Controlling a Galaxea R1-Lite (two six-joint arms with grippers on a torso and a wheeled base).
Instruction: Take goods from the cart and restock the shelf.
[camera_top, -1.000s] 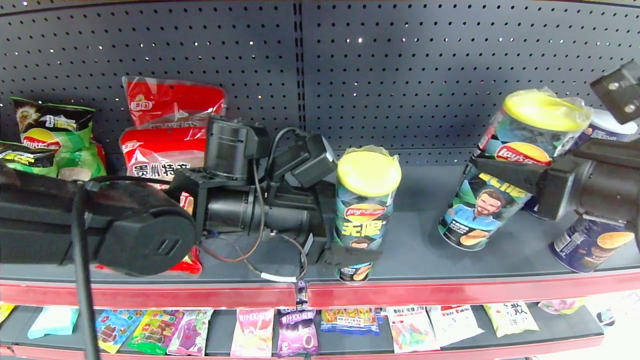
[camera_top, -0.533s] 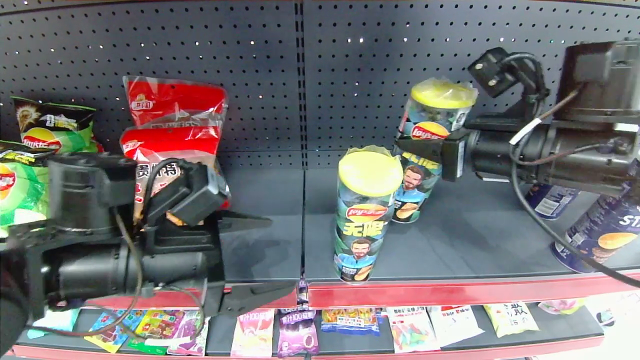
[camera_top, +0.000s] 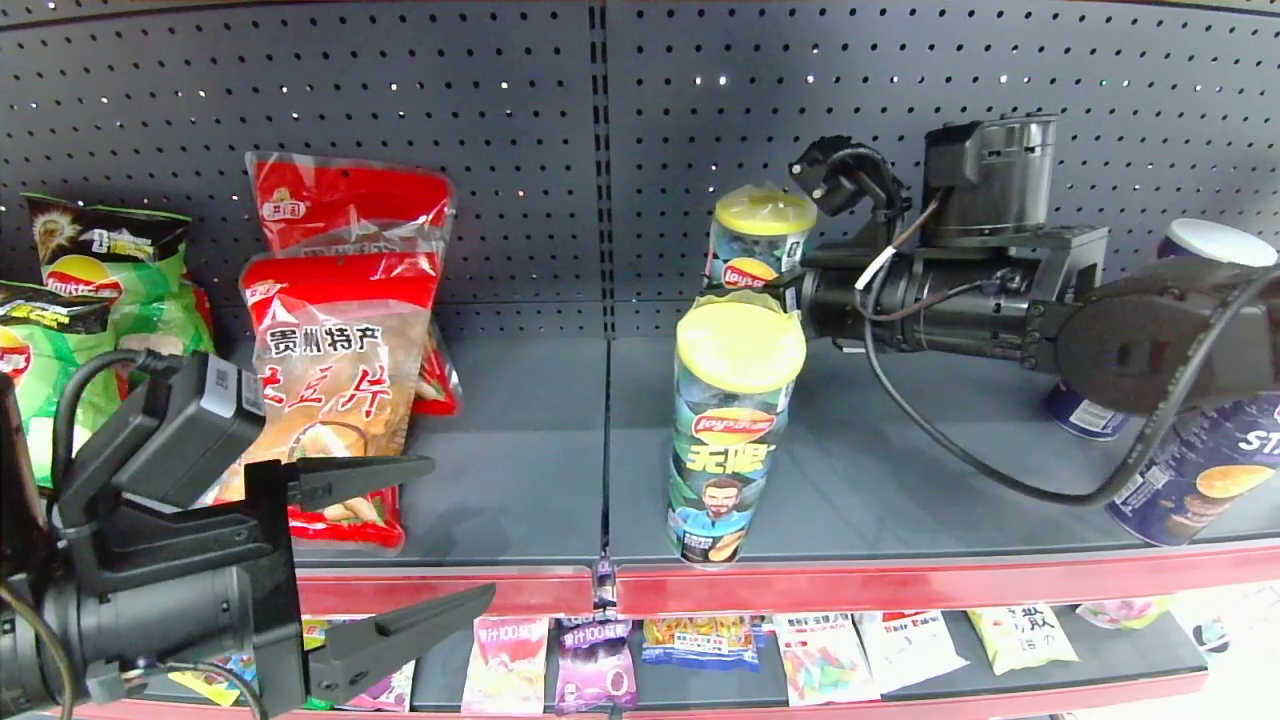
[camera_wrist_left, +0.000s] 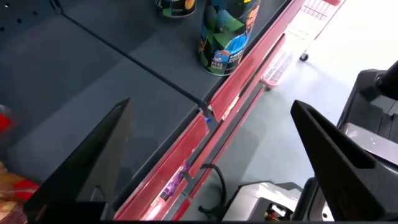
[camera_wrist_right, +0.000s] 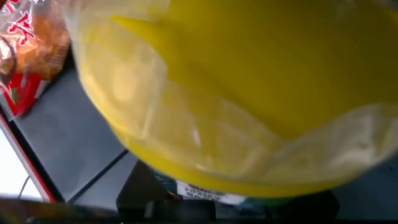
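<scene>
A chip can with a yellow lid stands upright at the front edge of the dark shelf; it is also the can in the left wrist view. A second yellow-lidded can is right behind it near the pegboard, with my right gripper shut on its side. Its base is hidden by the front can. Its lid looms close in the right wrist view. My left gripper hangs open and empty at the lower left, off the shelf's red lip.
Red snack bags and green chip bags stand on the shelf's left part. Blue cans stand at the right end. Small packets line the lower shelf. Bare shelf floor lies between the red bags and the front can.
My left gripper drew back left from the front can, open. My right arm carried the second can leftwards and deeper, to behind the front can.
</scene>
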